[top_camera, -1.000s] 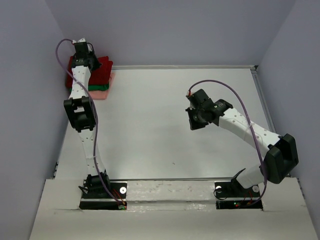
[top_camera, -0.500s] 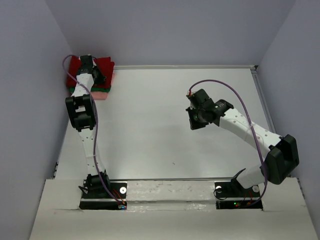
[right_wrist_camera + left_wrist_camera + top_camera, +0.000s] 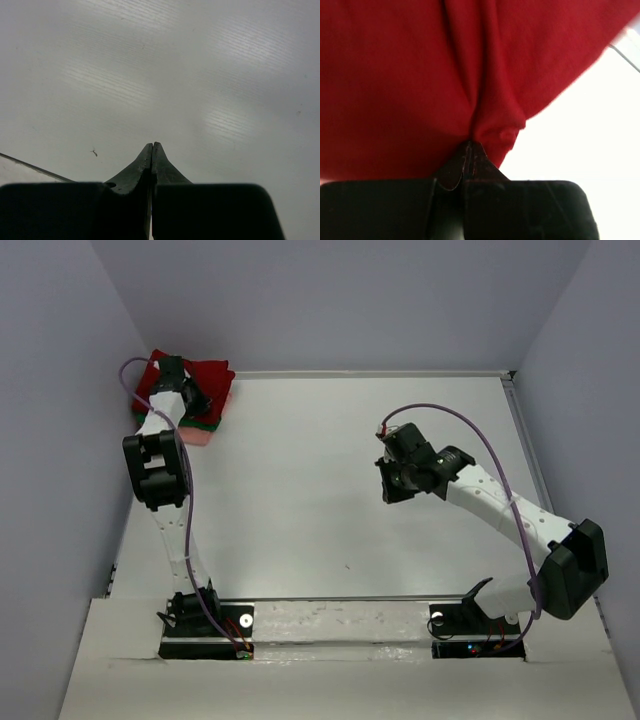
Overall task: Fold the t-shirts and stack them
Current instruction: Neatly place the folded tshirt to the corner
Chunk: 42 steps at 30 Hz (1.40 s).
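The t-shirts lie in a folded stack at the table's far left corner. The dark red t-shirt (image 3: 216, 377) is on top, with a thin edge of the green t-shirt (image 3: 203, 423) and the salmon pink t-shirt (image 3: 198, 436) showing beneath. My left gripper (image 3: 188, 390) is shut, its tips (image 3: 469, 146) pressed into the red cloth (image 3: 395, 85), which puckers into folds around them. Some cloth is pinched between the jaws. My right gripper (image 3: 392, 488) hangs shut and empty over bare table right of centre; in the right wrist view the right gripper (image 3: 152, 146) has only the table below it.
The grey side wall (image 3: 60, 440) stands close on the left of the stack and the back wall (image 3: 350, 300) right behind it. A raised rail (image 3: 525, 430) runs along the table's right edge. A small dark speck (image 3: 94, 152) lies on the white tabletop (image 3: 300, 470).
My left gripper came down and toward the near side onto the red t-shirt, and the stack's top layer shifted and spread. My right arm drew back slightly to the right.
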Motion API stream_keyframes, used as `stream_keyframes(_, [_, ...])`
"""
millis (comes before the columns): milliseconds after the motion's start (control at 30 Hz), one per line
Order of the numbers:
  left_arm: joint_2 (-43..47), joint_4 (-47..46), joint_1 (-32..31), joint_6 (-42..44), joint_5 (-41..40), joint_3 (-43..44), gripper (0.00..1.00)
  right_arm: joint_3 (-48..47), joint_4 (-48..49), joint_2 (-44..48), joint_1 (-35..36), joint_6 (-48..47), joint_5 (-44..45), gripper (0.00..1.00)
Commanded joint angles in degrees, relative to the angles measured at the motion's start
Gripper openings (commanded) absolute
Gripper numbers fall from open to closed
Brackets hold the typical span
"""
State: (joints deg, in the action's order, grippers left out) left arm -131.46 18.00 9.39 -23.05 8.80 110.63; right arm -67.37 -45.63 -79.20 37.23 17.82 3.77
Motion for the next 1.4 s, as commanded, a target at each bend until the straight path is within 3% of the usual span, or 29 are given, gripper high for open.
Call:
stream_keyframes(0, [10.60, -0.94, -0.77, -0.15, 2.27, -0.94, 0.00, 1.81, 4.05, 0.89, 0.56, 0.28, -1.66, 0.00])
stream_keyframes(133, [14.38, -8.05, -2.18, 1.25, 7.02, -1.56, 0.00, 3.30, 6.24, -0.34, 0.56, 0.72, -1.05, 0.00])
stream_keyframes(333, [14.47, -8.59, -6.04, 4.50, 14.13, 3.89, 0.00, 3.92, 8.62, -2.45, 0.56, 1.51, -1.84, 0.00])
stream_keyframes(467, [17.54, -8.24, -9.03, 4.16, 13.35, 2.32, 0.00, 4.79, 9.41, -2.19, 0.56, 2.39, -2.80, 0.00])
stream_keyframes(667, [26.15, -8.25, -21.57, 0.90, 8.80, -5.94, 0.00, 8.75, 11.87, -0.52, 0.56, 4.59, -2.72, 0.00])
stream_keyframes(767, [30.46, -7.89, -29.04, 2.21, 5.63, -10.76, 0.11, 10.24, 12.66, -0.26, 0.56, 4.94, -0.18, 0.00])
stream_keyframes(800, [32.65, -7.54, -30.73, 2.57, 1.79, -13.48, 0.28, 10.59, 13.36, 0.01, 0.56, 4.85, 0.27, 0.00])
stream_keyframes(900, [36.52, -7.28, -34.95, 3.27, -2.01, -17.89, 0.53, 11.47, 14.51, 1.06, 0.56, 4.24, 1.68, 0.06])
stream_keyframes(933, [37.49, -7.45, -35.57, 3.27, -2.20, -19.47, 0.69, 11.48, 14.86, 1.32, 0.56, 3.98, 2.03, 0.09])
stream_keyframes(1033, [41.79, -7.63, -37.42, 3.71, -4.39, -26.84, 0.92, 11.30, 16.35, 2.90, 0.56, 3.62, 3.08, 0.23])
stream_keyframes(1100, [45.65, -7.98, -38.21, 4.15, -6.67, -30.02, 0.99, 11.91, 17.67, 3.78, 0.56, 3.10, 3.00, 0.27])
stream_keyframes(1167, [47.95, -8.68, -38.74, 4.15, -7.39, -34.33, 0.99, 12.35, 19.43, 4.92, 0.56, 2.48, 3.09, 0.32])
stream_keyframes(1367, [56.21, -10.96, -39.18, 2.66, -11.34, -44.78, 0.99, 11.04, 20.75, 5.81, 0.56, 1.25, 3.17, 0.33])
